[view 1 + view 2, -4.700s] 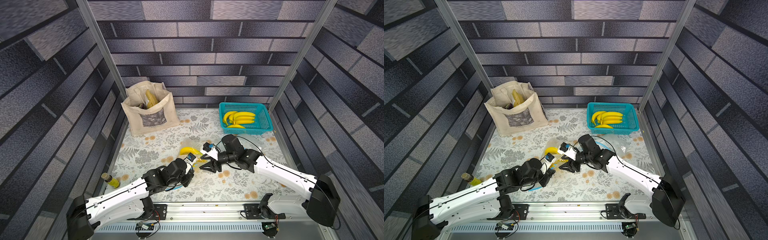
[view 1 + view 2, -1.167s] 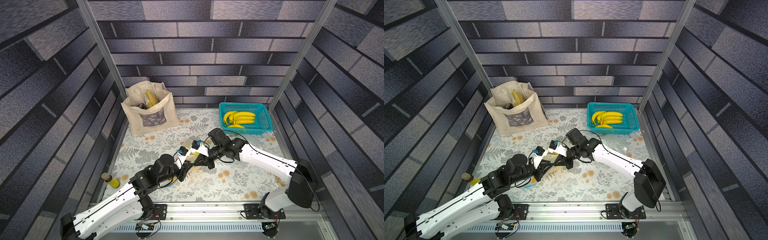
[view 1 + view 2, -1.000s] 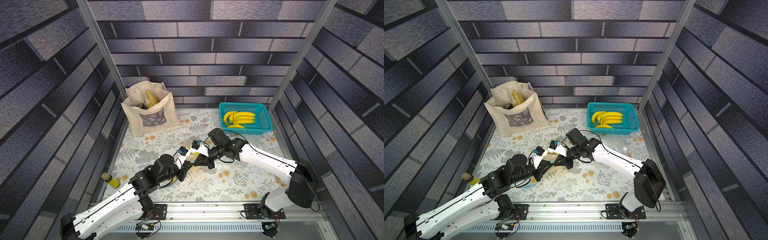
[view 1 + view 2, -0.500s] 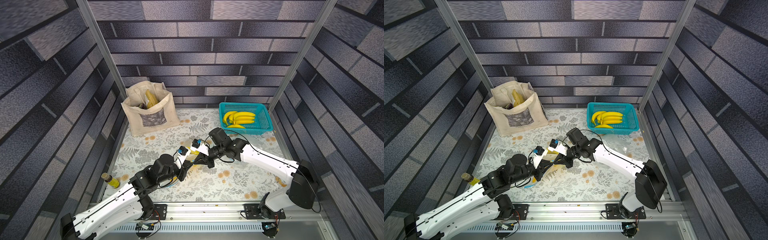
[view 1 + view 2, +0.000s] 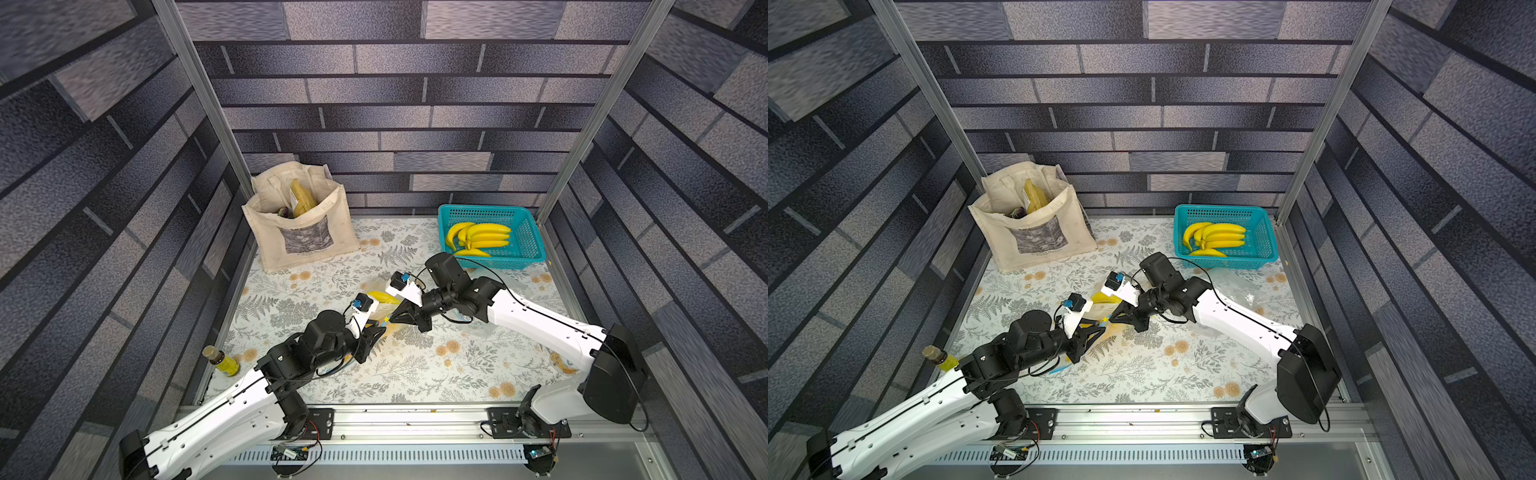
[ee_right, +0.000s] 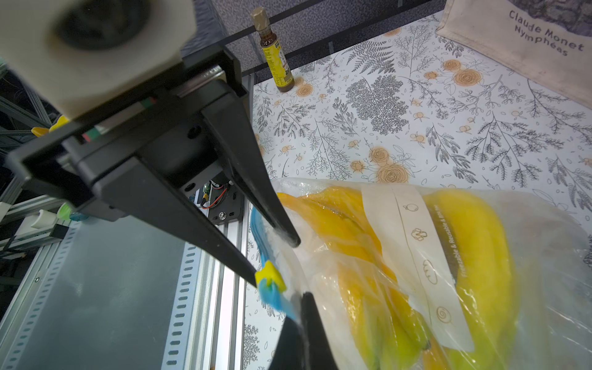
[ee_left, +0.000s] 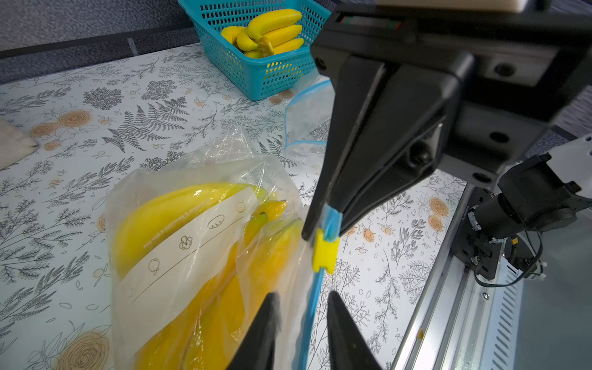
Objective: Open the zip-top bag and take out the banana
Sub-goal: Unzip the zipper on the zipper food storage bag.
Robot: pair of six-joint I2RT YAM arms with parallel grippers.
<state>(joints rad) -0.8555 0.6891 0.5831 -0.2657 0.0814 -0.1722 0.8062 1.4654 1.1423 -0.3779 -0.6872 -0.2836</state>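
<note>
Left gripper point(image 7: 302, 296) apart, right gripper point(image 7: 331, 217) clamped on bag point(image 7: 205, 179)
Left fingers point(image 7: 266, 323) straddle the blue zip point(image 7: 311, 304) near the yellow slider point(image 7: 325, 253); right pinches the zip's end just beside it; banana point(image 7: 160, 217) lies inside the bag, mid-table point(image 5: 415, 365).

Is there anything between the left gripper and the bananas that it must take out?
Yes. The clear zip-top bag encloses the bananas, and its blue zip strip passes between the fingers of the left gripper.
</note>
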